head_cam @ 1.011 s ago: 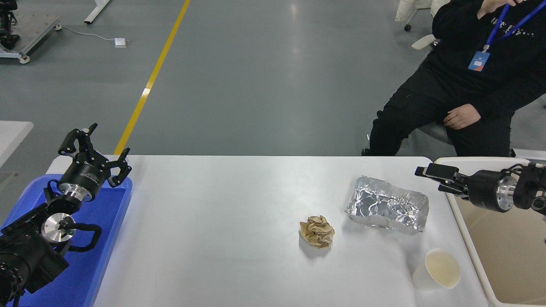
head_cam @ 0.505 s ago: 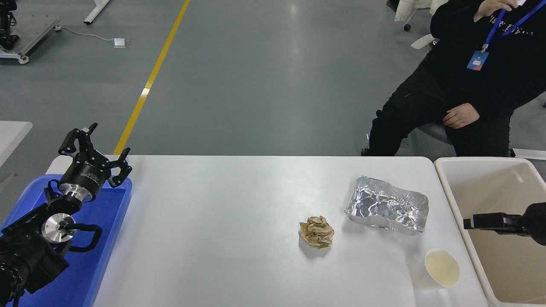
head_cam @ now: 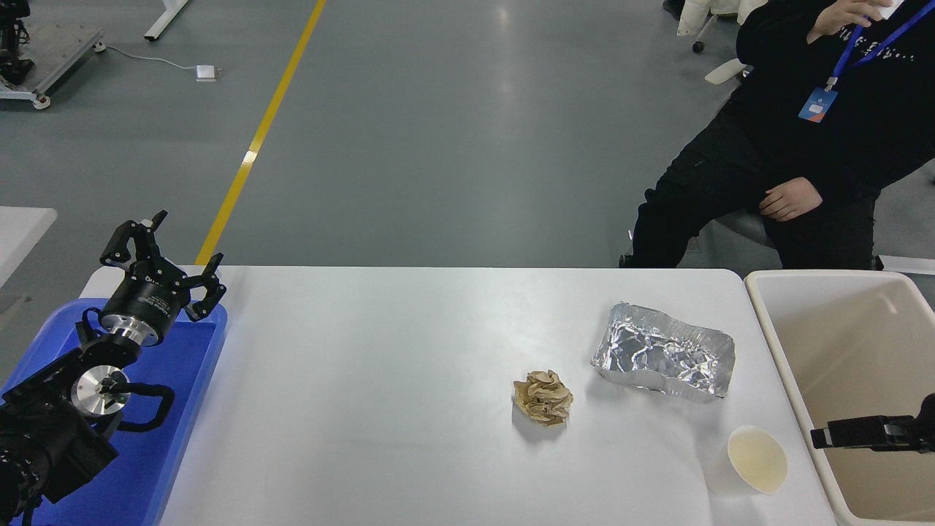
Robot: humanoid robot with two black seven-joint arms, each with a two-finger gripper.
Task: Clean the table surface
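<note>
Frame edge cuts off most of the right gripper (head_cam: 840, 437) over the beige bin (head_cam: 876, 336), hiding its opening; left gripper (head_cam: 164, 259) spread, empty.

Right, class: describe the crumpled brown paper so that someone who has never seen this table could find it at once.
Start at the large white tabletop, between the blue plastic tray on its left and the beige rectangular bin on its right. Right of centre lies the crumpled brown paper ball. Its neighbours differ: the dented silver foil tray is shiny, and the white paper cup stands upright.
</note>
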